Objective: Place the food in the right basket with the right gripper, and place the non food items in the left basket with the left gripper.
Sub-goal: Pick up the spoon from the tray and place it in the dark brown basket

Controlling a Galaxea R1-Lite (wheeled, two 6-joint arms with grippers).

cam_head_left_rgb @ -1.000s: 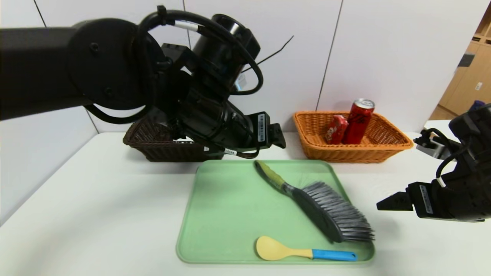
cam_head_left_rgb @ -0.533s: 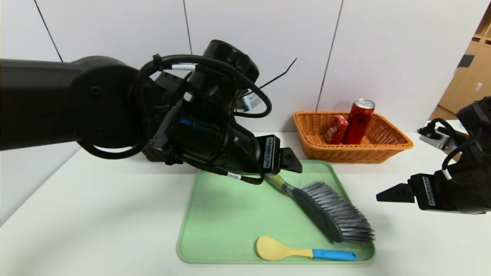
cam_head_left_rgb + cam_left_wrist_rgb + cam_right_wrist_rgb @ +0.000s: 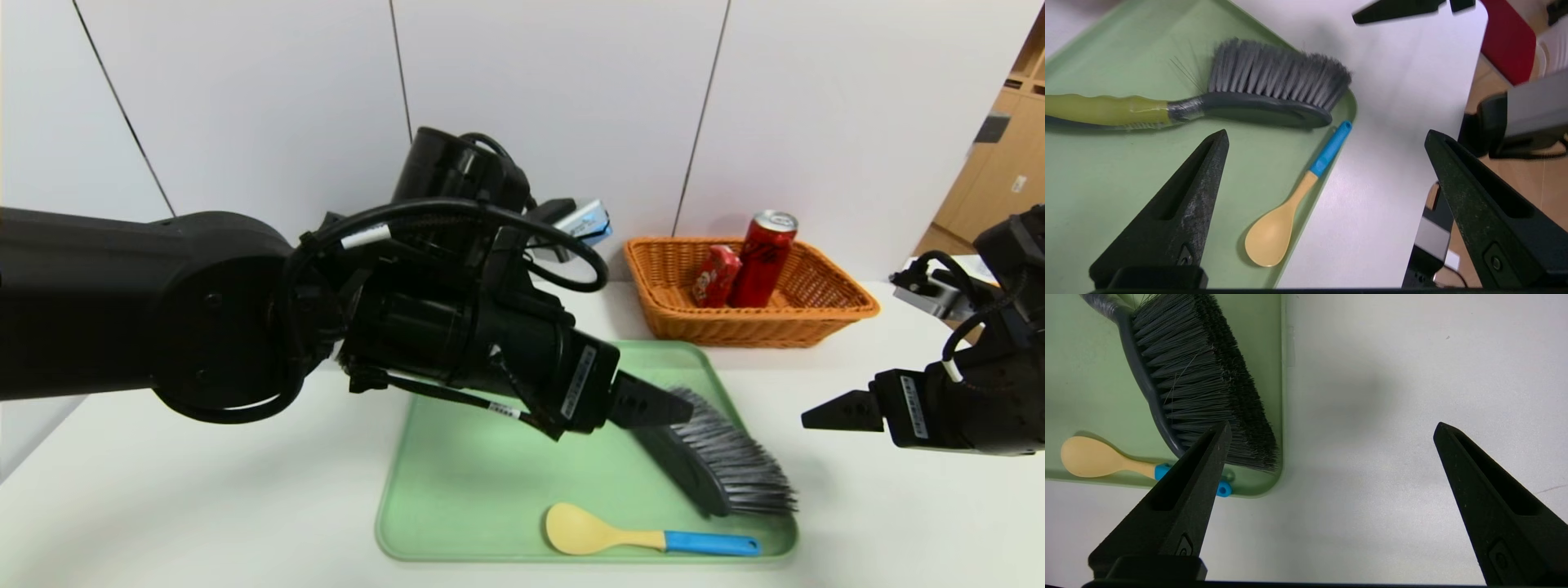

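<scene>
Left gripper (image 3: 653, 406), jaws spread, above the tray (image 3: 457, 457); best centred over the spoon's blue handle.

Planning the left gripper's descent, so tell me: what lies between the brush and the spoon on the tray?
Only bare green tray separates the brush from the spoon; the left wrist view shows it.
</scene>
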